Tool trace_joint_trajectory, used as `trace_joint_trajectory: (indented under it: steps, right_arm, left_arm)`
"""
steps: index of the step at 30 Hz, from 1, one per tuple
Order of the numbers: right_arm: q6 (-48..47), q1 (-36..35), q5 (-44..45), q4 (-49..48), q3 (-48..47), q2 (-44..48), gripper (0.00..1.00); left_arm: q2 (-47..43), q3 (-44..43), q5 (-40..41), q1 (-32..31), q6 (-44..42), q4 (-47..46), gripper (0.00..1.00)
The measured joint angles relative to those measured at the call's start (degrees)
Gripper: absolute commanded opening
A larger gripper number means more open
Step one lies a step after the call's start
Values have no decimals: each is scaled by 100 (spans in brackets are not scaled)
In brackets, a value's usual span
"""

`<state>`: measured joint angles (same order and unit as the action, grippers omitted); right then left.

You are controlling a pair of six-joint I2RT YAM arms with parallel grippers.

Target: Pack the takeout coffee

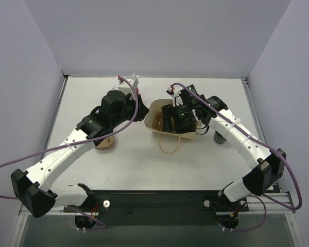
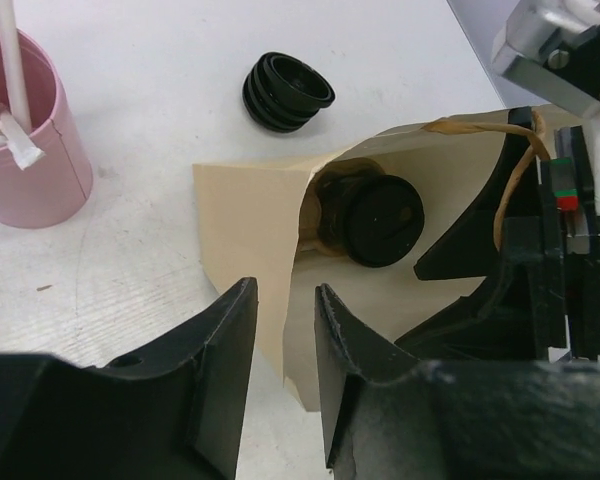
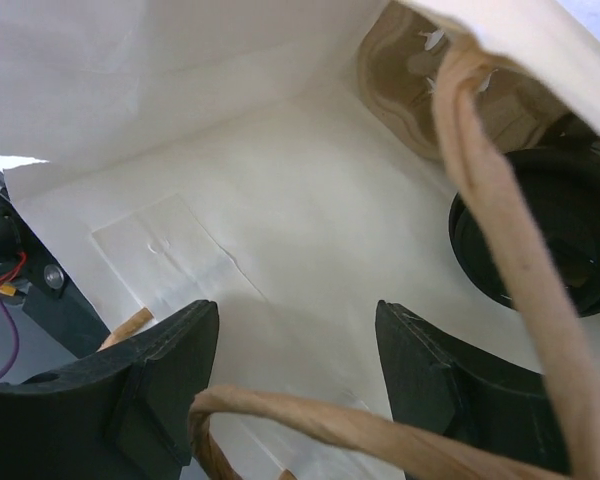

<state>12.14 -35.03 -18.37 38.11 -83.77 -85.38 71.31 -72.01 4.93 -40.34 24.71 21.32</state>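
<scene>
A tan paper bag stands upright mid-table, mouth facing up; it also shows in the left wrist view. Inside it lies a coffee cup with a black lid, also in the right wrist view, next to brown cardboard. My right gripper is open and empty inside the bag, with a twisted paper handle crossing in front of it. My left gripper is narrowly open, its jaws either side of the bag's left edge, not pinching it.
A pink cup with white straws stands beyond the bag. A stack of black lids lies on the table near it. A brown round object sits under the left arm, a dark object by the right arm.
</scene>
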Motion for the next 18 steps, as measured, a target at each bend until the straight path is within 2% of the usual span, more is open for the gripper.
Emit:
trace_joint_trajectory:
  steps: [5,11,18]
  right_arm:
    - [-7,131,-203,63,-13,0,62]
    - [-11,256,-549,118,-168,0,54]
    - [-155,461,-1038,262,-269,0,57]
  left_arm:
    - [345,-4,-114,-2,-9,-125,34]
    - [555,-4,-205,-2,-20,-146,31]
    - [619,-22,-251,-2,-42,-208,29]
